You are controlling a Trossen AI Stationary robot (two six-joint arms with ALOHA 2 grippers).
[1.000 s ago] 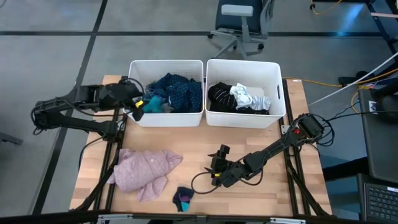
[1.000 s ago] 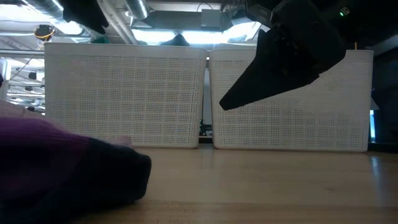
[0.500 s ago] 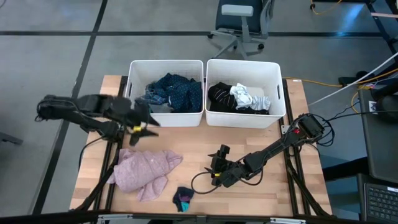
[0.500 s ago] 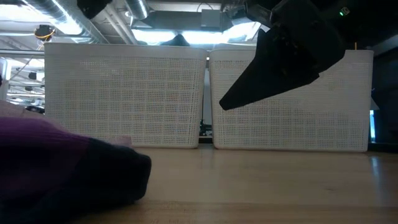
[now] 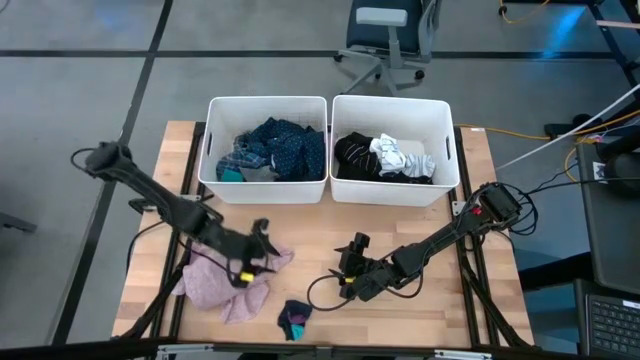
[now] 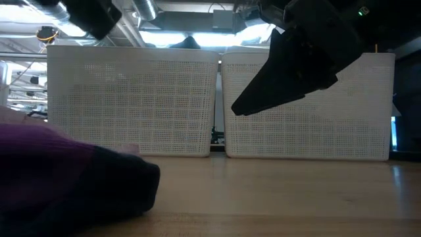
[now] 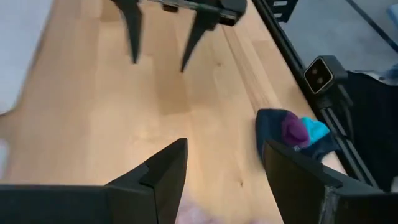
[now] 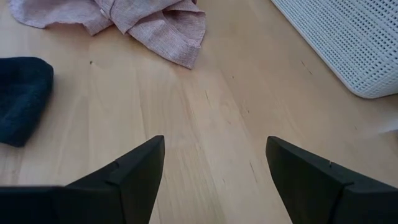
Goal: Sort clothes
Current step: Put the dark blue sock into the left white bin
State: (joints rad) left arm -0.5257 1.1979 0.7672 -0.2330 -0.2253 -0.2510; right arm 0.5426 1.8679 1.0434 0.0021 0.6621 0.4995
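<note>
Robotics lab: grey floor, office chair (image 5: 388, 38), loose cables (image 5: 560, 135), exposed ceiling ducts (image 6: 128, 12).

Two white plastic bins are sitting side by side at the wooden table's (image 5: 310, 225) far edge, the left bin (image 5: 266, 150) holding the blue plaid shirt (image 5: 285, 145), the right bin (image 5: 393, 150) holding black and white pieces (image 5: 385, 157). The pink fuzzy top (image 5: 225, 283) is lying front left, the small dark socks (image 5: 294, 319) just to its right.

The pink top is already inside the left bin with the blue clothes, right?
Not quite. The high view shows the pink top lying on the table, in front of the left bin, with the left end effector over it. The blue clothes are in that bin.
</note>
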